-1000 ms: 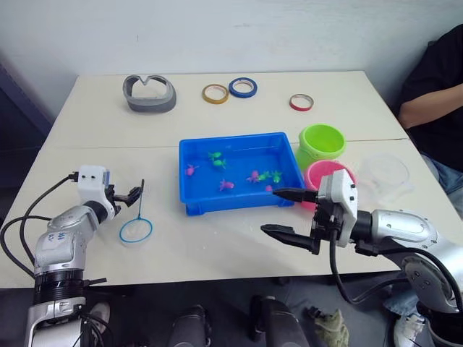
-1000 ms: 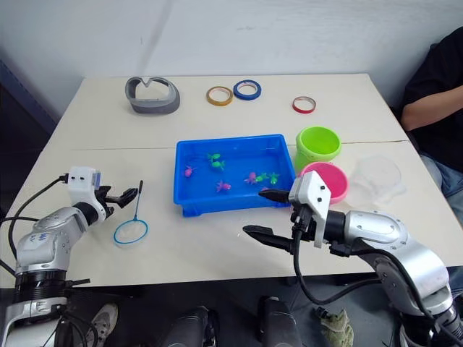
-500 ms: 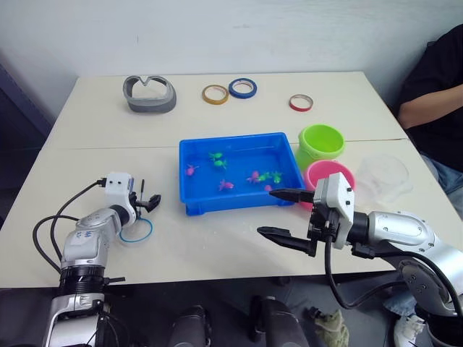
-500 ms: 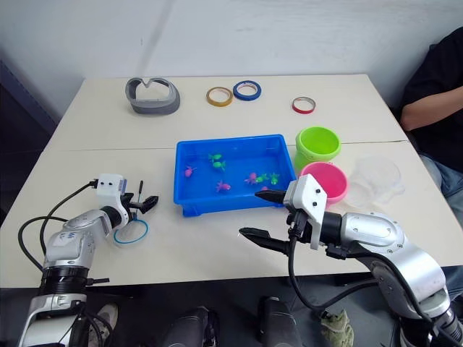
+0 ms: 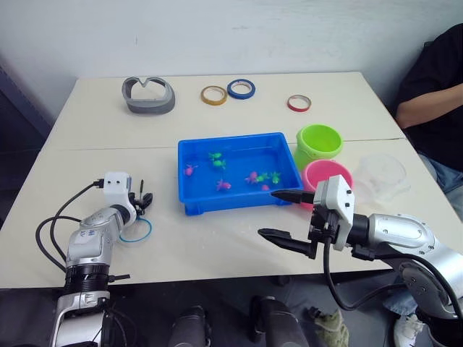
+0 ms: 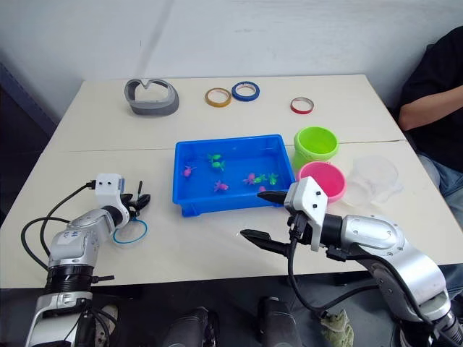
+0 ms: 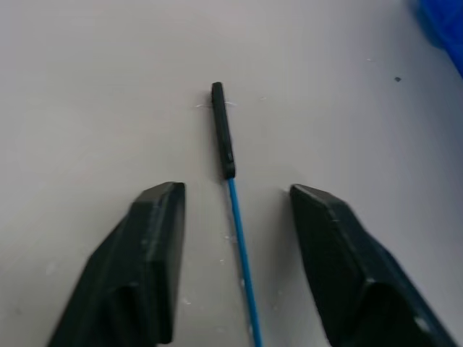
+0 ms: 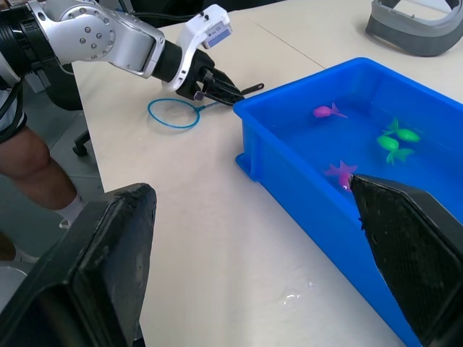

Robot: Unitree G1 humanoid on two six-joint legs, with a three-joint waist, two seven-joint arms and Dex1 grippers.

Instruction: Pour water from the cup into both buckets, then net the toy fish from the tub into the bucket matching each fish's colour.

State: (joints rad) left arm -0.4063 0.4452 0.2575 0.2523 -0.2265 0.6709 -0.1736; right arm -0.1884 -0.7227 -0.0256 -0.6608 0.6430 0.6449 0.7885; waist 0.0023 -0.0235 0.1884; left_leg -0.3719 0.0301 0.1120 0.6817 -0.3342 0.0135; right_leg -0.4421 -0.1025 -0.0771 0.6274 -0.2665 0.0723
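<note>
A small net with a blue ring (image 5: 135,230) and a thin blue handle lies flat on the table, left of the blue tub (image 5: 231,137). My left gripper (image 5: 143,201) is low over that handle. In the left wrist view its fingers (image 7: 152,253) stand on either side of the handle (image 7: 239,231) without touching it, and the black grip end (image 7: 223,130) lies ahead of them. Pink fish (image 5: 224,185) and green fish (image 5: 215,157) float in the tub. The lime green bucket (image 5: 320,142), the pink bucket (image 5: 329,173) and the clear cup (image 5: 383,173) stand to the tub's right. My right gripper (image 5: 275,214) is open at the tub's near right corner.
A grey curved band (image 5: 149,94) and three tape rolls (image 5: 241,89) lie at the table's far side. A person in a dark top (image 5: 434,79) sits at the right edge. Bare tabletop lies in front of the tub between my two arms.
My left arm has moved right to the net's handle, and its fingers have drawn closer together around it. The right gripper has barely moved.
</note>
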